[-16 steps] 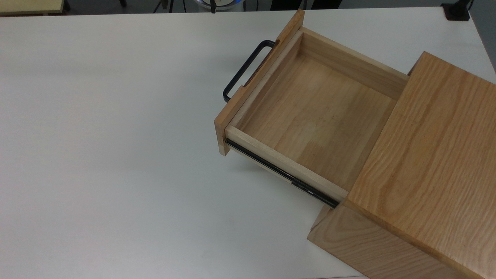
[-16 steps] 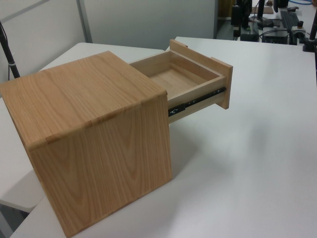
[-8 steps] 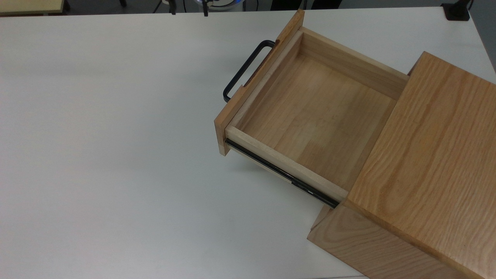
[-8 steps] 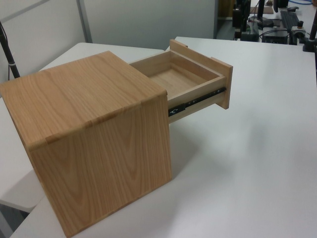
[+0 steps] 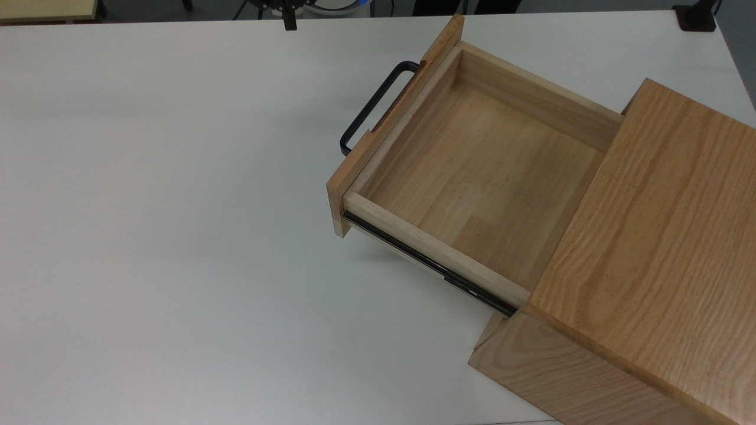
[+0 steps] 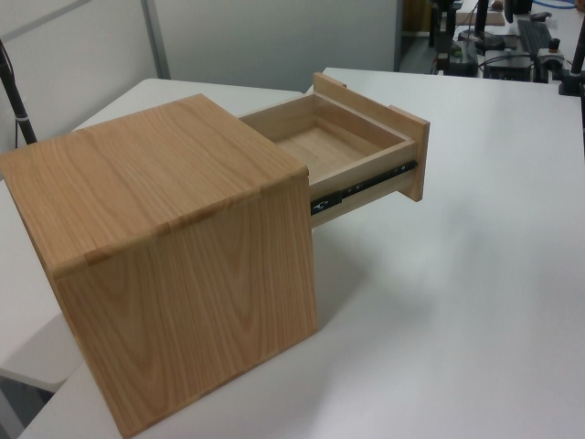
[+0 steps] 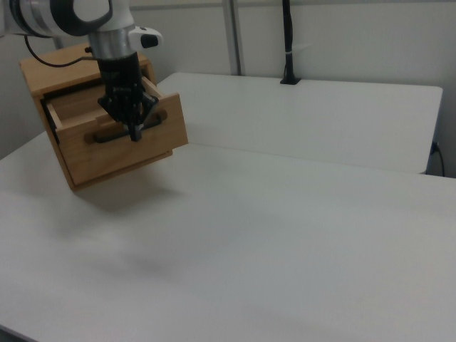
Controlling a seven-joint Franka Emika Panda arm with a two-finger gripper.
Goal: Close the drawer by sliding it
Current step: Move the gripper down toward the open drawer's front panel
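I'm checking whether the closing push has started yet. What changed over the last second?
Only the gripper changed: at the top view's upper edge its two dark fingers drew together into one tip, which now reaches slightly further into the picture. It touches nothing. The drawer is pulled out as far as before, and its handle and the cabinet have not shifted.

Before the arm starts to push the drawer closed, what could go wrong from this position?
1. The drawer is pulled far out on its side rail, so an off-centre push on the front panel might jam it.
2. The cabinet stands loose on the table; a hard push may slide the whole box instead.
3. In the right view the gripper appears close to the black handle and could catch on it.
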